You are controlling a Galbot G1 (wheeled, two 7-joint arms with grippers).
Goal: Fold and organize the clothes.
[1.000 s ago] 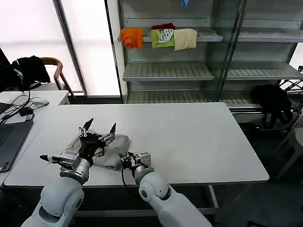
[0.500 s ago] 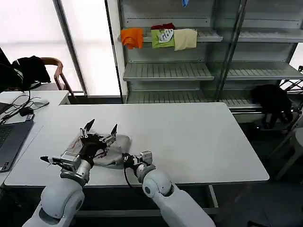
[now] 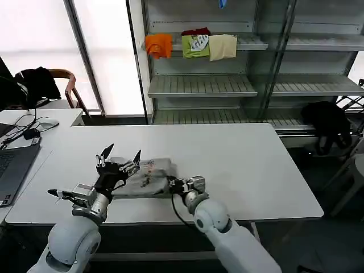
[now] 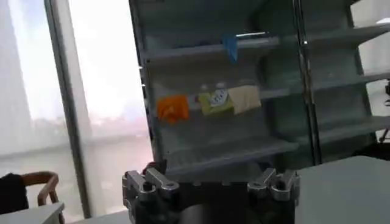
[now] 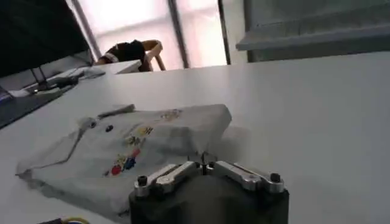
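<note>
We found the grey shirt (image 3: 147,177) (image 5: 137,143) lying partly folded on the white table (image 3: 239,165), near its front-left edge. The right gripper (image 3: 172,184) (image 5: 206,163) pinched its right hem. The left gripper (image 3: 120,154) hovered above, jaws spread.

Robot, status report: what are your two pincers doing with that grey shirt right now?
Left pincer open, raised above the shirt. Right pincer shut on the shirt's edge. Shirt lies part-folded on the table. Nothing in the way.
</note>
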